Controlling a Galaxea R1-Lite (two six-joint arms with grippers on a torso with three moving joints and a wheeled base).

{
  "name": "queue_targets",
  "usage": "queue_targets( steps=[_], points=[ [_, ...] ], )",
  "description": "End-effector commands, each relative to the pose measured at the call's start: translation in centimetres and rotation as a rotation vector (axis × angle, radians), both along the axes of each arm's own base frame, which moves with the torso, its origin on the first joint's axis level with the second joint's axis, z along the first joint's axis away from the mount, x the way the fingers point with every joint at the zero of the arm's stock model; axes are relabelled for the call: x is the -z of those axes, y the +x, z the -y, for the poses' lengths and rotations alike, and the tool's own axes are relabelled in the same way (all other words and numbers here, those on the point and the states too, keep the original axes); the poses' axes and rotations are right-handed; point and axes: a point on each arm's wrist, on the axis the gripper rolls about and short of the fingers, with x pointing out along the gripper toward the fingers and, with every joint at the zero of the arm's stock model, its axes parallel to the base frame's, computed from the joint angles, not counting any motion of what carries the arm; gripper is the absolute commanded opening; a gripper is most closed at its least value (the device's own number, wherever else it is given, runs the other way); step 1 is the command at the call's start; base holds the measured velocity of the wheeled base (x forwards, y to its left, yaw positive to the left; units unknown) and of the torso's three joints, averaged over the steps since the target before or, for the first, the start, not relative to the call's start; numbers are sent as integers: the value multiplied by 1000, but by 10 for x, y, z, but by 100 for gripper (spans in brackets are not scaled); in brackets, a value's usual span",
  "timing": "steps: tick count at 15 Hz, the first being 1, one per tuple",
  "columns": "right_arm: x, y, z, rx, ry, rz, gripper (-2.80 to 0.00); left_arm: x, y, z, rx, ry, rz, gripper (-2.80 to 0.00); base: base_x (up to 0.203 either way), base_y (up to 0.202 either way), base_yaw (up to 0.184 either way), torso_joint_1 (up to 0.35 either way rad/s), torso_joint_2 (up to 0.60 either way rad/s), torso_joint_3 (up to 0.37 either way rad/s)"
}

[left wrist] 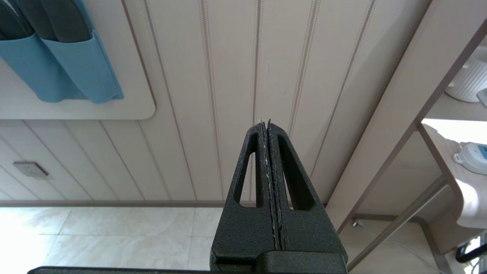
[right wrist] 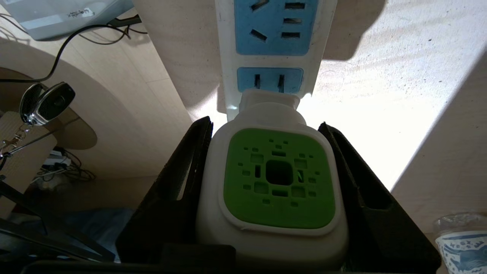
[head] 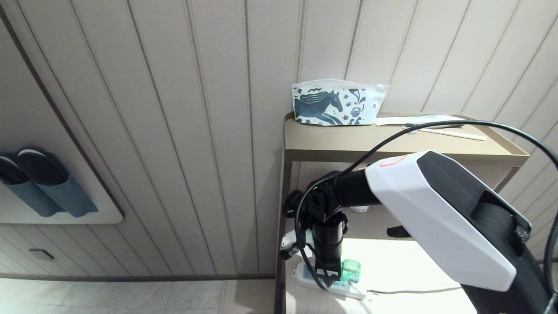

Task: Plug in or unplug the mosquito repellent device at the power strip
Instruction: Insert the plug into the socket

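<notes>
In the right wrist view the mosquito repellent device [right wrist: 277, 179], a white rounded head with a green perforated centre, sits between the two black fingers of my right gripper [right wrist: 264, 122], which is shut on its sides. Its white plug neck meets the power strip [right wrist: 228, 57] just below a light-blue two-slot socket, and its prongs are hidden. In the head view my right arm reaches down to the lower shelf, where the device's green bottle [head: 351, 270] shows beside the gripper [head: 328, 274] over the power strip [head: 305, 280]. My left gripper [left wrist: 266, 123] is shut and empty, parked facing the wall.
A horse-print pouch [head: 338, 104] lies on the top shelf [head: 348, 139]. The strip's thin white cord [head: 414, 291] runs right along the lower shelf. A patterned cup [right wrist: 462, 243] stands near the gripper. Slippers in blue holders [head: 39, 183] hang on the wall.
</notes>
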Motion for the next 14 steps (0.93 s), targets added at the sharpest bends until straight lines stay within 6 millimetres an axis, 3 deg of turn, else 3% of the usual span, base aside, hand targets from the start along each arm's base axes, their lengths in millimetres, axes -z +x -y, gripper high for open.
queue_targets(
  steps=[1, 14],
  points=[
    [1, 0, -1, -5, -2, 0, -280, 0, 0, 0, -1, 0, -3, -280, 0, 0, 0, 0, 0, 0],
    [8, -7, 3, -16, -28, -38, -280, 0, 0, 0, -1, 0, -3, -280, 0, 0, 0, 0, 0, 0]
  ],
)
